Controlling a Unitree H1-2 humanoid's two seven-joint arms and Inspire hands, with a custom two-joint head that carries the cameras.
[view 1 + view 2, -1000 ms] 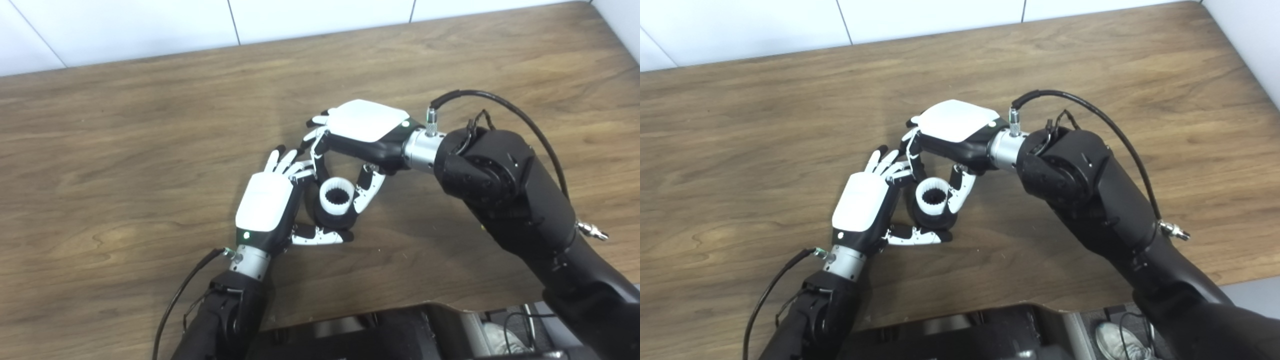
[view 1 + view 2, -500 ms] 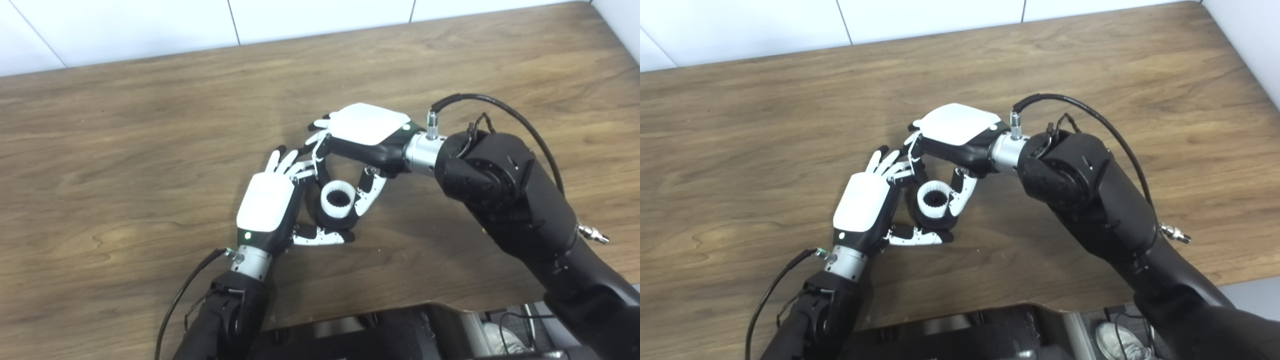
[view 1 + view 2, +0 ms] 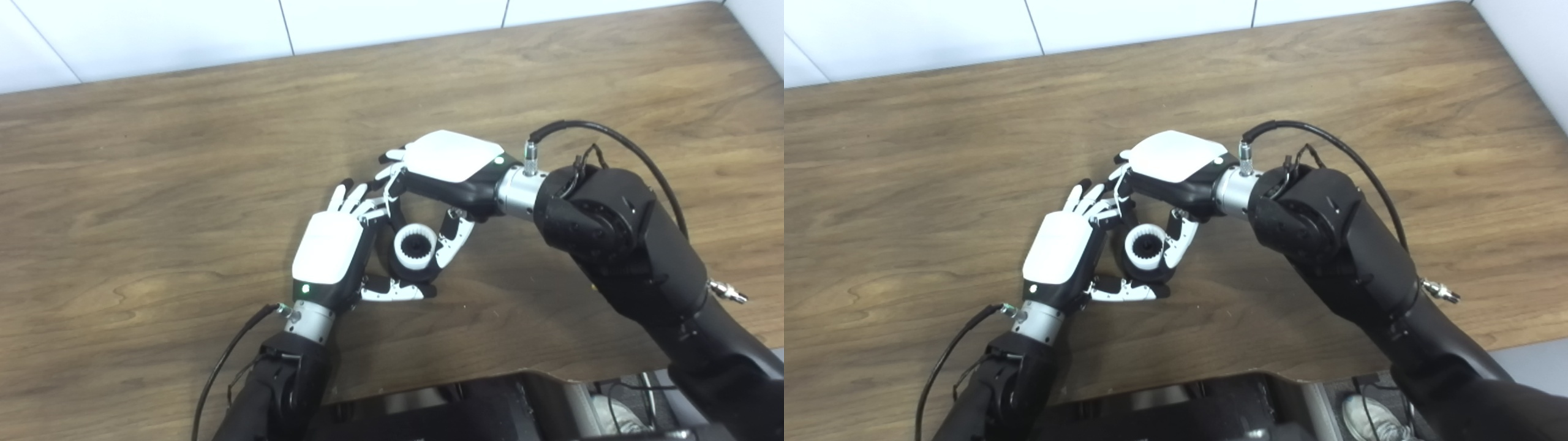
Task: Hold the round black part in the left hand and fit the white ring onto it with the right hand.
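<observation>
Both hands meet at mid-frame on the table (image 3: 153, 184)

The ring (image 3: 415, 246) sits on the round part (image 3: 405, 273) (mostly hidden beneath), with the left hand (image 3: 331, 251) just left of it and the right hand (image 3: 450, 165) above and right.

Round black part (image 3: 409, 274) and white ring (image 3: 416, 247) near table centre: ring toothed inside, opening facing up, seated on top of the part; black body showing only as a dark rim at the ring's 6 and 9 o'clock sides, base resting on the wood.
</observation>
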